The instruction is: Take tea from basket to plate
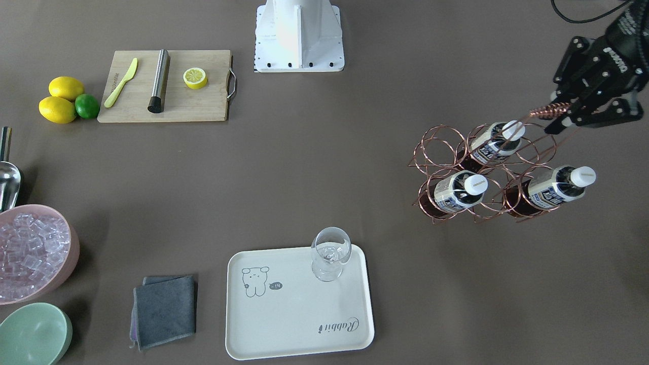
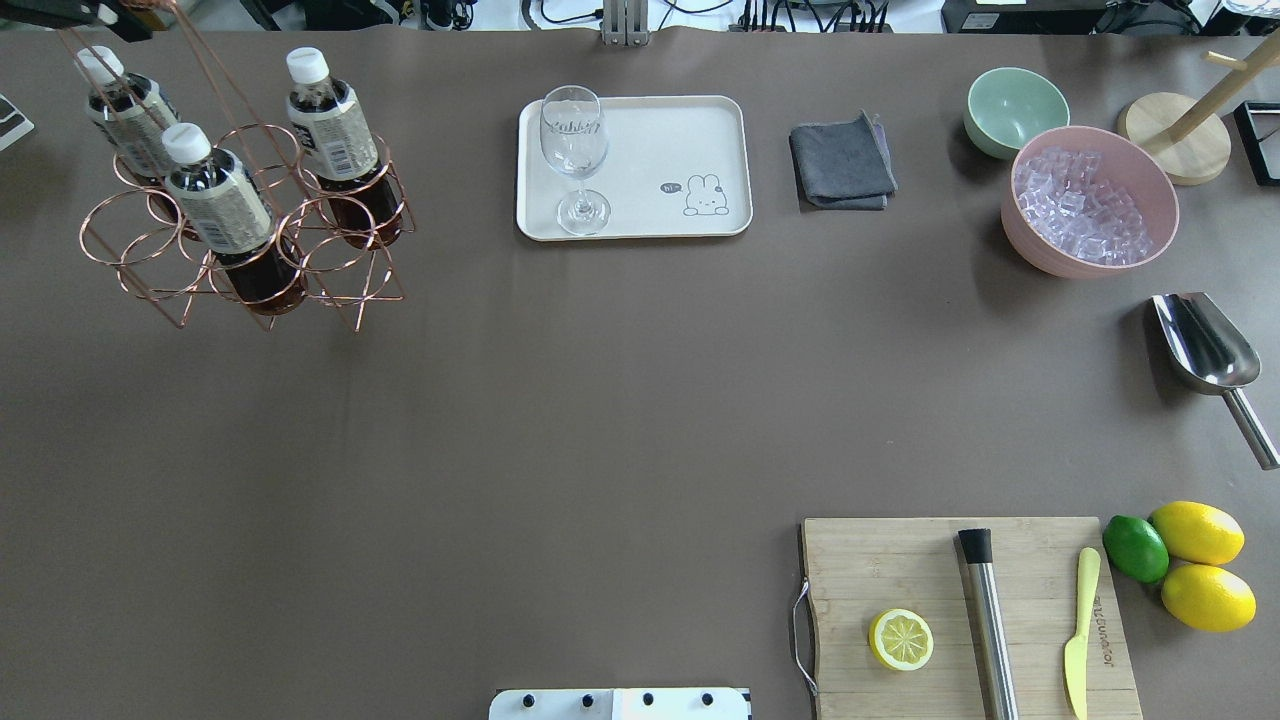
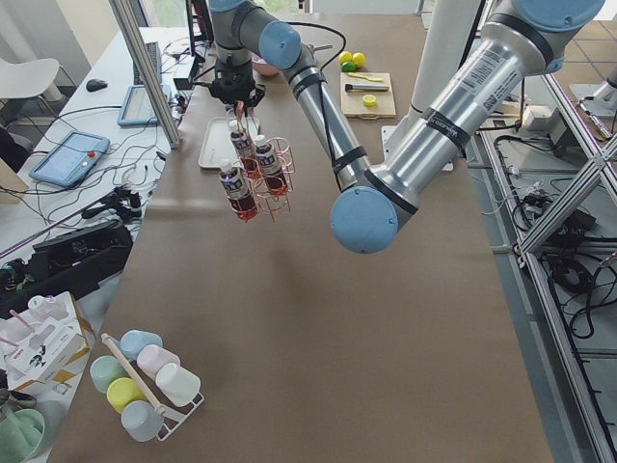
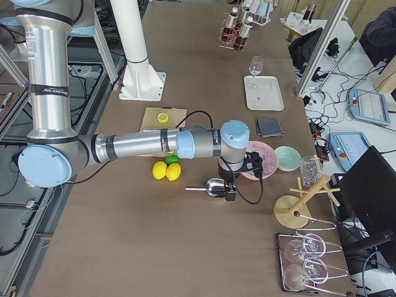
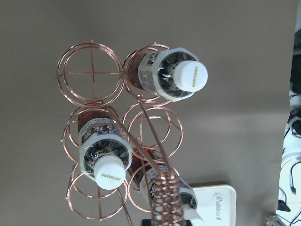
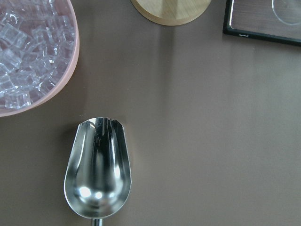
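The copper wire basket (image 1: 484, 172) hangs by its tall handle from my left gripper (image 1: 560, 112), which is shut on the coiled grip (image 5: 164, 202). It seems to be held well above the table at the robot's far left (image 2: 240, 250). Three tea bottles stand in its cells (image 1: 494, 144) (image 1: 459, 192) (image 1: 552, 187). The cream plate (image 1: 299, 324) lies at the far edge with a wine glass (image 1: 330, 253) on one corner. My right gripper (image 4: 230, 189) hovers over a steel scoop (image 6: 96, 174). I cannot tell whether it is open or shut.
A pink bowl of ice (image 2: 1035, 250), a green bowl (image 2: 1010, 105), a grey cloth (image 2: 842, 162) and a wooden stand (image 2: 1175, 145) lie right of the plate. A cutting board (image 2: 900, 560) holds a lemon half, muddler and knife, with lemons and a lime (image 2: 1135, 548) beside it.
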